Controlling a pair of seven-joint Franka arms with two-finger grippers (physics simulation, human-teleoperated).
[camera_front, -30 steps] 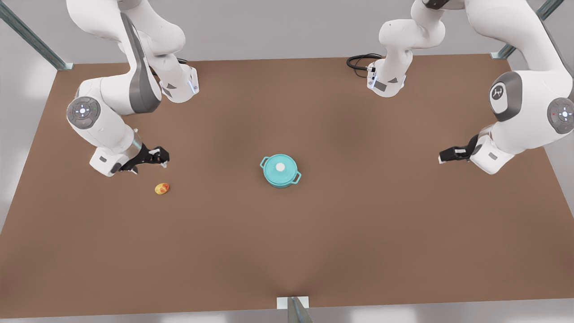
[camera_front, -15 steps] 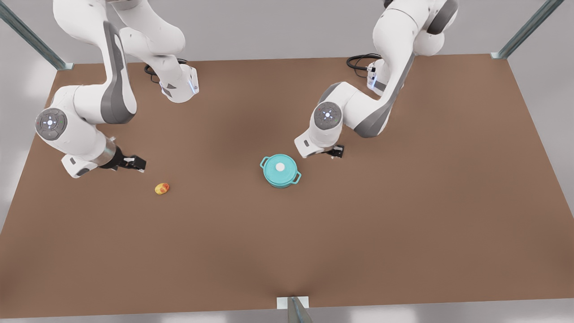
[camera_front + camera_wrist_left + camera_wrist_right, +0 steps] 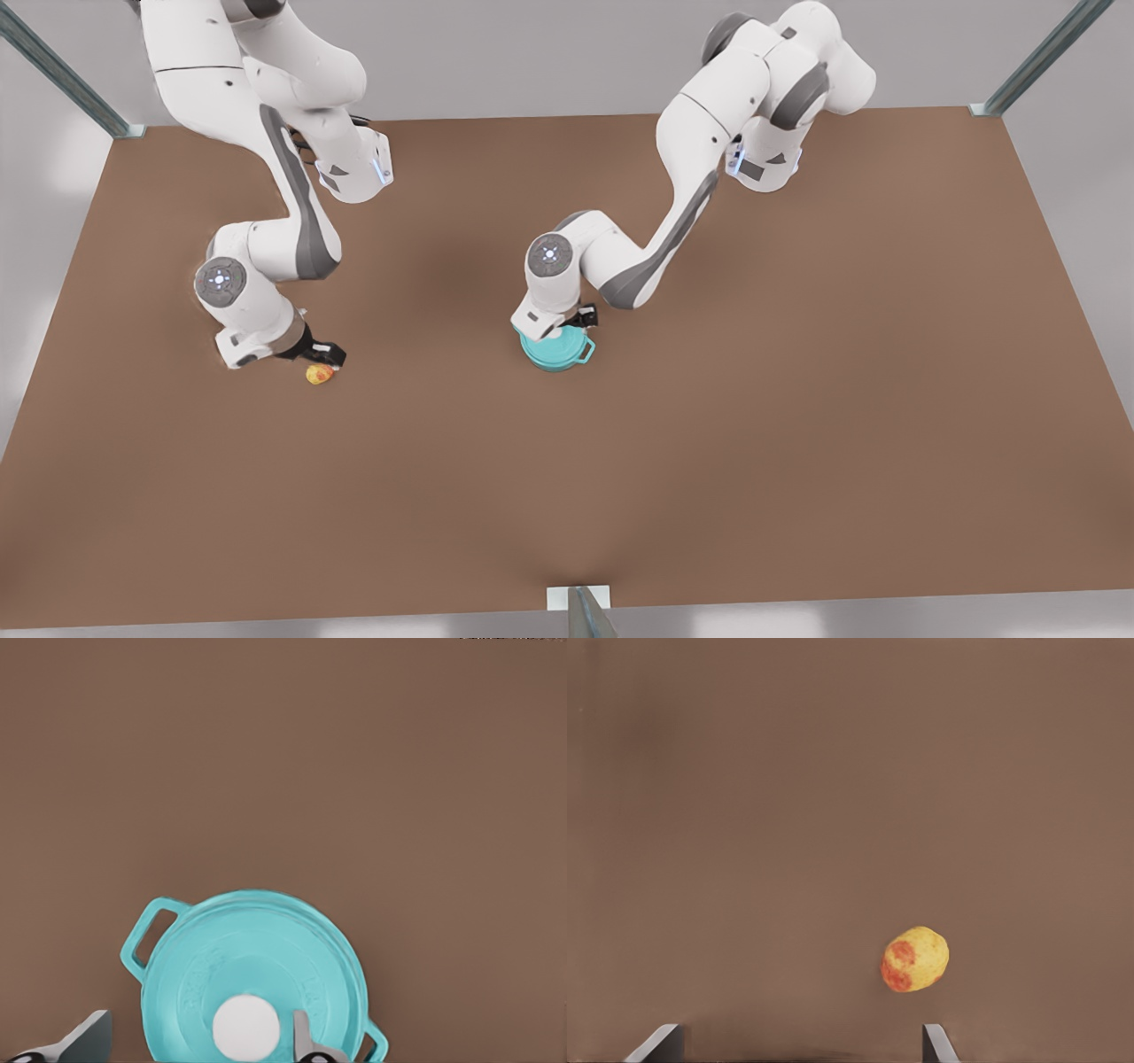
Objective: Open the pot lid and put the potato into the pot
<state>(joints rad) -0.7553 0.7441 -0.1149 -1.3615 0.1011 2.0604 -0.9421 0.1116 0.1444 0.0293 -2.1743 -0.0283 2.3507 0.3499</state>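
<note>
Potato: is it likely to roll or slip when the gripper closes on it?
Probably. The potato is a rounded oval lying loose on the flat table, so an off-centre pinch could roll it. Its curved sides may squirt out.

The pot stands near the middle of the tabletop with the lid on it. The potato lies well apart from it, toward the front view's left. The left tool hangs over the lid, its fingers spread either side of the knob. The right tool hovers just above the potato, fingers spread.
</note>
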